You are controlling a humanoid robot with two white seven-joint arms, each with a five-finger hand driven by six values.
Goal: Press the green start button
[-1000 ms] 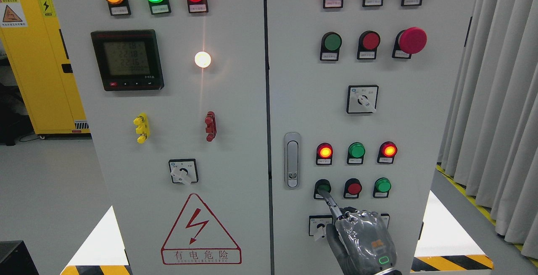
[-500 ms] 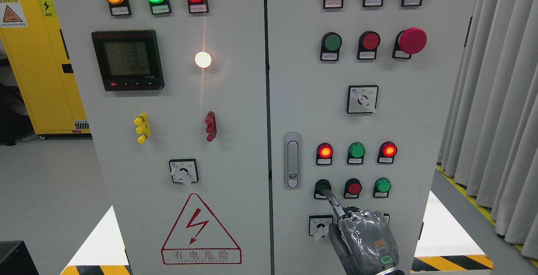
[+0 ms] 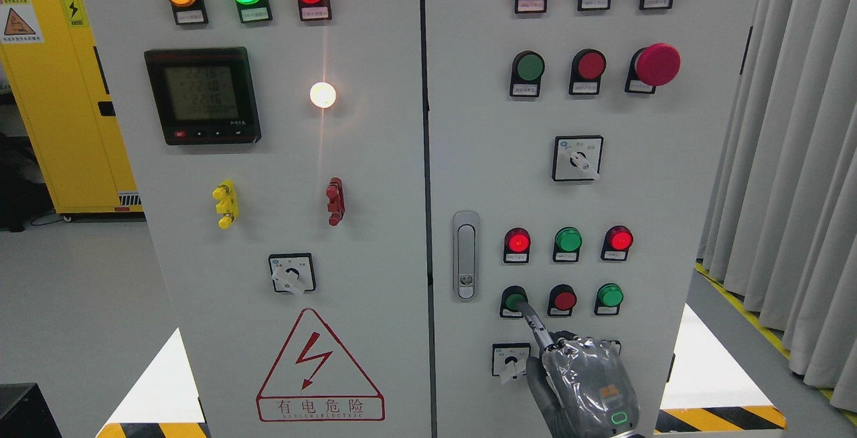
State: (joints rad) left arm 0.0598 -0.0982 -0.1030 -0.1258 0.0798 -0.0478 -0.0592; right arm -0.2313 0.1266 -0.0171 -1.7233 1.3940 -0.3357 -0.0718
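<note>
The green start button (image 3: 513,301) is the leftmost in the lower row on the right cabinet door (image 3: 482,157). My right hand (image 3: 586,381) comes up from the bottom edge, wrapped in clear plastic. Its index finger (image 3: 535,324) is stretched out, with the tip touching the button's lower right edge. The other fingers are curled in and hold nothing. The hand hides part of a rotary switch (image 3: 510,359) below the button. The left arm is out of view.
A red button (image 3: 564,300) and another green button (image 3: 609,295) sit to the right of the start button. Two lit red lamps (image 3: 517,242) flank a green lamp (image 3: 568,240) above. A door handle (image 3: 465,255) is to the left. Grey curtains (image 3: 790,157) hang at the right.
My right hand has shifted slightly down and to the right while the index tip stays on the green button. The two lamps above it look redder than before.
</note>
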